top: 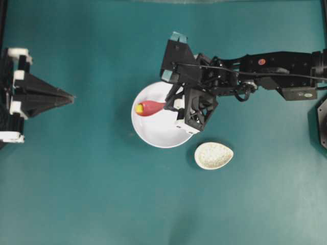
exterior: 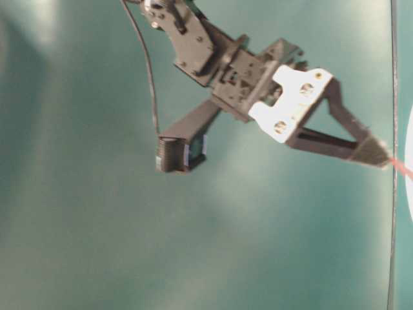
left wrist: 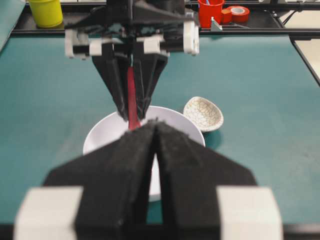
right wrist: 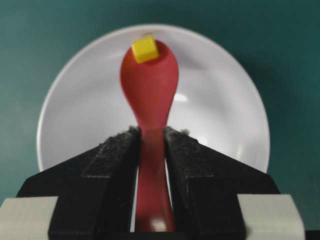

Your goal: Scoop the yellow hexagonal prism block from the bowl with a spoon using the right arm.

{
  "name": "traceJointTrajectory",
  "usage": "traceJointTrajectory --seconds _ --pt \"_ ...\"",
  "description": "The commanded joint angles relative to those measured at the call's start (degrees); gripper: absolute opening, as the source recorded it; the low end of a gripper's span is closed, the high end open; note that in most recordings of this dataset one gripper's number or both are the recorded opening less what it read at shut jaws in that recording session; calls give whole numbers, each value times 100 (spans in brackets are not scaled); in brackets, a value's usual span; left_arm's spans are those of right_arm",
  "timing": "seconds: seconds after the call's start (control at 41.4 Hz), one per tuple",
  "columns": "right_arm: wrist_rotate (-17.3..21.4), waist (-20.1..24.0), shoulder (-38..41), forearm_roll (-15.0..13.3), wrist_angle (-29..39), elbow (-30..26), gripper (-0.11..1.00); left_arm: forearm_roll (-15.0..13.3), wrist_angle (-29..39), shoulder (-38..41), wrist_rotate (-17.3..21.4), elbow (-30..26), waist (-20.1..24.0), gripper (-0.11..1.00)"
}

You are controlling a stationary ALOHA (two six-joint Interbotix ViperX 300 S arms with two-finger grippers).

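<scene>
— Right gripper (right wrist: 150, 142), how does it stand?

— It reaches in from the right side of the overhead view, over the near edge of the bowl (top: 161, 133). Its two black fingers (right wrist: 112, 160) are clamped on the handle of the spoon (right wrist: 150, 85), one on each side. The spoon points away from the wrist, and its scoop is above the inside of the bowl.

— And the yellow hexagonal prism block (right wrist: 145, 48)?

— It sits on the far tip of the scoop. Whether the scoop touches the bowl, I cannot tell.

— What about the left gripper (left wrist: 156, 131)?

— It is well apart, at the left edge of the table, with its fingers pressed together and nothing between them. It points toward the bowl.

— Describe the surface.

— It is a teal table (top: 76, 194). A small speckled oval dish (top: 213, 155) stands just beside the bowl. At the far edge, the left wrist view shows a yellow cup (left wrist: 46, 12), a red cup (left wrist: 210, 11) and a roll of red tape (left wrist: 239, 12).
</scene>
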Motion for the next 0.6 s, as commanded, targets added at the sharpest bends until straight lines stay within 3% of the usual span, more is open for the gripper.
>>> traceJointTrajectory --seconds 0.0,0.314,0.58 --pt "-9 9 -237 18 -105 0 23 18 -9 35 9 -105 9 0" --pt "-35 9 -686 -35 -765 308 23 18 0 35 9 -105 18 0" --pt "-35 9 -1617 -141 -2637 1204 23 18 18 35 9 -105 18 0"
